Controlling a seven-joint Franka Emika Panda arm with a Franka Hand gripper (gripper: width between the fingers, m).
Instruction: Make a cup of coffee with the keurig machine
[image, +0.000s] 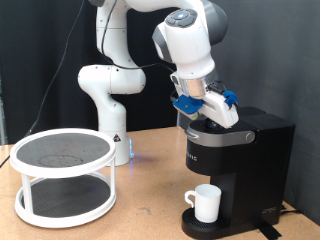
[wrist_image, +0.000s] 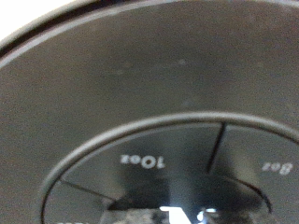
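Keurig (image: 235, 150) sits at about 4 o'clock in the exterior view, a black box with its lid down. Cup (image: 206, 202) already stands on the round drip base under the spout, at 5 o'clock, handle turned toward the view's left. So the mug is placed and the lid looks shut; whether a pod is inside cannot be seen. No coffee shows in the cup from this angle, and I judge brewing has not visibly begun.

Gripper (image: 205, 112) is down on the front of the lid, near the picture's centre, at or just above the top panel. Its fingers are hidden by the blue mounts and the lid, so I cannot tell whether they are spread or closed; nothing shows between them.

A white two-tier stand (image: 64, 178) is at 8 o'clock, well apart from the machine.

Only the exterior view gives the cup, the stand and the arm's pose. Only the wrist view gives the lid close up: a dark round button ring (wrist_image: 173, 168) with segments marked 10oz and 8oz, blurred, very near the camera.
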